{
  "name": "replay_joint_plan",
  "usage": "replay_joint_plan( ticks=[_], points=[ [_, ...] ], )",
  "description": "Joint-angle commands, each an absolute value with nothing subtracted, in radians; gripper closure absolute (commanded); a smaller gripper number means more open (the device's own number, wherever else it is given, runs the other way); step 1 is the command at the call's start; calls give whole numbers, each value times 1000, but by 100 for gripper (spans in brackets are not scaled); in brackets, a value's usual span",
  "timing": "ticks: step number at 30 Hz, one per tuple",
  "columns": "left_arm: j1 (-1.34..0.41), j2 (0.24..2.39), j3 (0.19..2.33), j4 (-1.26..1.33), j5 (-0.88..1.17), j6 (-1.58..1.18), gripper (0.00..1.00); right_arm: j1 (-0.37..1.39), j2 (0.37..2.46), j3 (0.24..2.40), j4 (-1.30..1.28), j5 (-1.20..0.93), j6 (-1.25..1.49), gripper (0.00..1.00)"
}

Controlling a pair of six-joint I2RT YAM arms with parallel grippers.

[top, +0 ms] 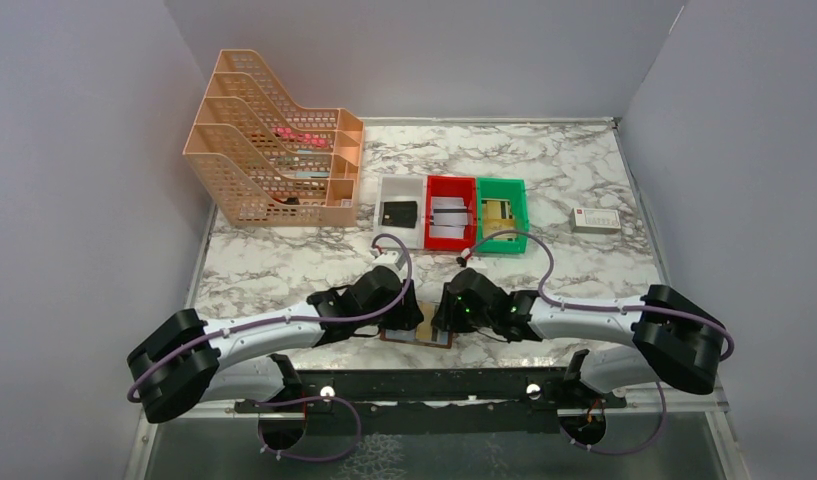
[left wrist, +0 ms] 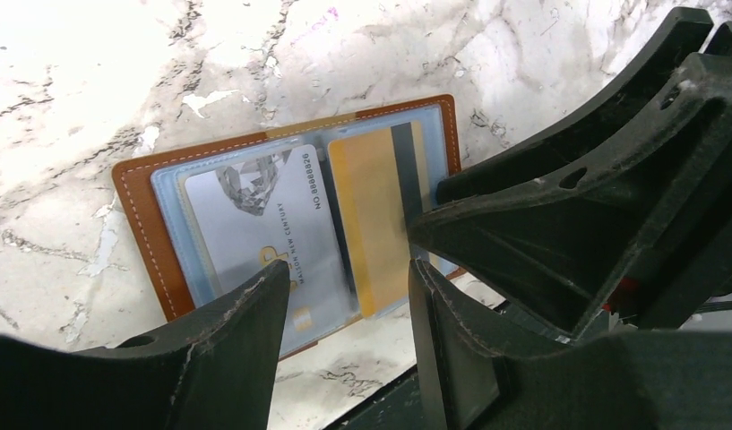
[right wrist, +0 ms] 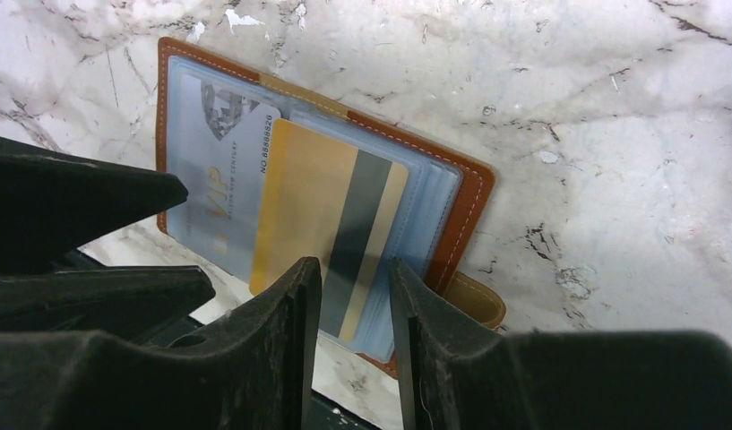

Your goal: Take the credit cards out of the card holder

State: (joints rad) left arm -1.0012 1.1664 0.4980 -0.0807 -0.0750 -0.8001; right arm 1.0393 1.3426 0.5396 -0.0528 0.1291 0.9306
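standing over the rig, i see the card holder (top: 416, 333) lying open at the table's 6 o'clock edge, between the two wrists. the left gripper (left wrist: 344, 278) hangs at its 9 o'clock side with its jaws well apart and nothing between them. the right gripper (right wrist: 348, 273) comes in from 3 o'clock, jaws parted by a narrow gap, poised at the near end of the gold card (right wrist: 308, 188). i can't see it pinching anything.

that gold card sits askew and looks partly out of its blue sleeve, overlapping the grey vip card (left wrist: 254, 215) beside it. my guess is this is the pull on the gold one.

to do it well, the right fingers should press down on the holder's right side so the booklet can't drag. the left should nip only the card's free end, not the sleeve plastic, and draw it straight out along the sleeve.
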Motion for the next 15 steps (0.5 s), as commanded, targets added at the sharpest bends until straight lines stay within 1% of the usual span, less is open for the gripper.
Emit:
replay_joint_plan(
  ticks=[1, 7, 11, 15],
  points=[
    [-994, 1195, 481, -10, -28, -786, 45, 1039, 1370, 525, -41, 132, 955, 62],
    [-992, 1249, 472, 37, 9, -791, 47, 1039, 1360, 497, -30, 157, 971, 69],
    [-991, 1259, 461, 63, 21, -796, 52, 1040, 1370, 487, -27, 157, 977, 69],
    [-991, 1263, 441, 91, 25, -813, 59, 1040, 1386, 476, -26, 158, 1007, 70]
  ],
)
